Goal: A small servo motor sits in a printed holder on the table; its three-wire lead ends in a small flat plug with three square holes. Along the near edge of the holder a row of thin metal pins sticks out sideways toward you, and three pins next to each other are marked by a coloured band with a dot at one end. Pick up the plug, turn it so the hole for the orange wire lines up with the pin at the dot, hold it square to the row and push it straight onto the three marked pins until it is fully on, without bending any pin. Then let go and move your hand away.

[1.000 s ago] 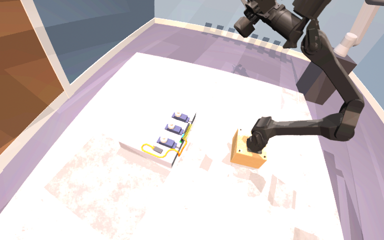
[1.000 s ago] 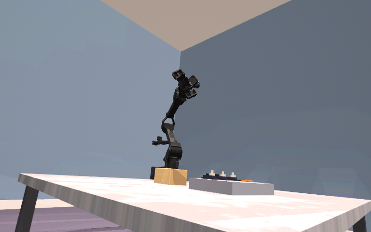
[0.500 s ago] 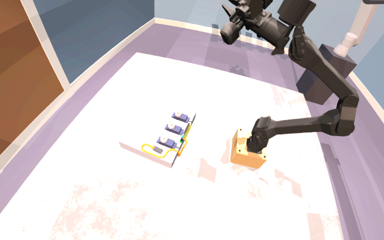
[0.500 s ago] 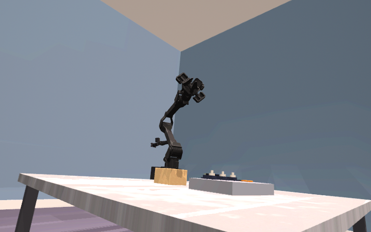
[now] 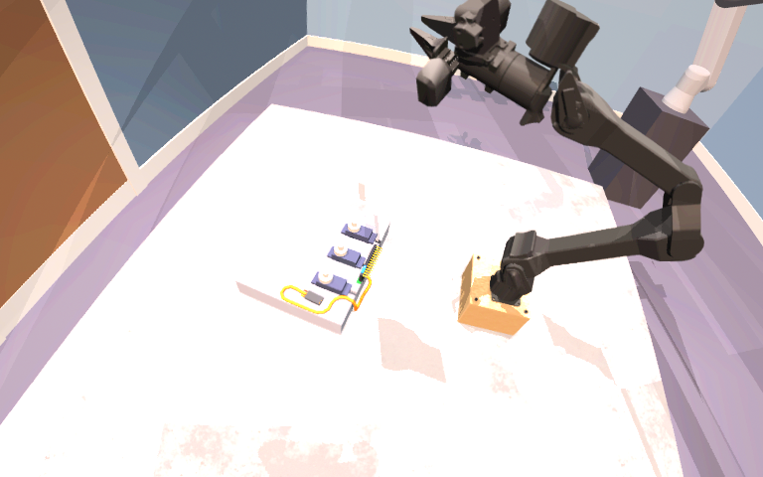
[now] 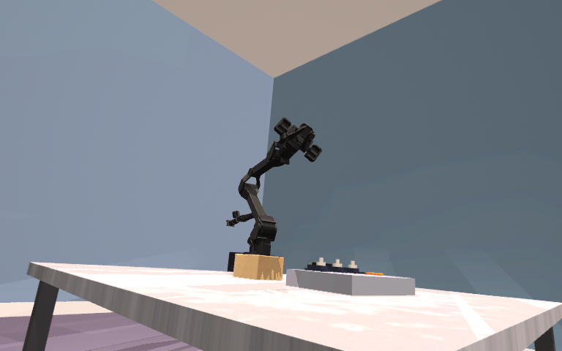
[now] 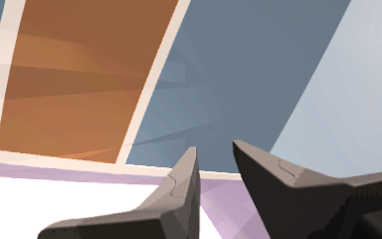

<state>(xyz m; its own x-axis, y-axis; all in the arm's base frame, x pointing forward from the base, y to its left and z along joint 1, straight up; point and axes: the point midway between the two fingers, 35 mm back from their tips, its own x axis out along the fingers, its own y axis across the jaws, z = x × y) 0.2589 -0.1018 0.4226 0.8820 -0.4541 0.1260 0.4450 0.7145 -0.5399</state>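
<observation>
My gripper (image 5: 416, 23) (image 7: 214, 149) is open, its fingers a little apart with nothing between them. It is high above the table, far from the holder. The grey holder (image 5: 289, 306) (image 6: 383, 286) carries several dark blue servos with white shafts; one servo (image 5: 331, 282) sits nearest the lead. A small dark grey block, seemingly the plug (image 5: 313, 297), lies on the holder. The yellow-orange lead (image 5: 320, 311) (image 6: 375, 273) loops from it over the holder's edge and up beside the pins. The yellow pins (image 5: 374, 258) stick out along that edge; cyan and green marks show near one end. The holes are too small to see.
The arm's wooden base block (image 5: 492, 317) (image 6: 257, 267) stands on the white table (image 5: 235, 382) (image 6: 198, 292), across from the pin side of the holder. Another arm on a dark pedestal (image 5: 633, 151) stands behind. The wrist view shows mostly walls and a table corner.
</observation>
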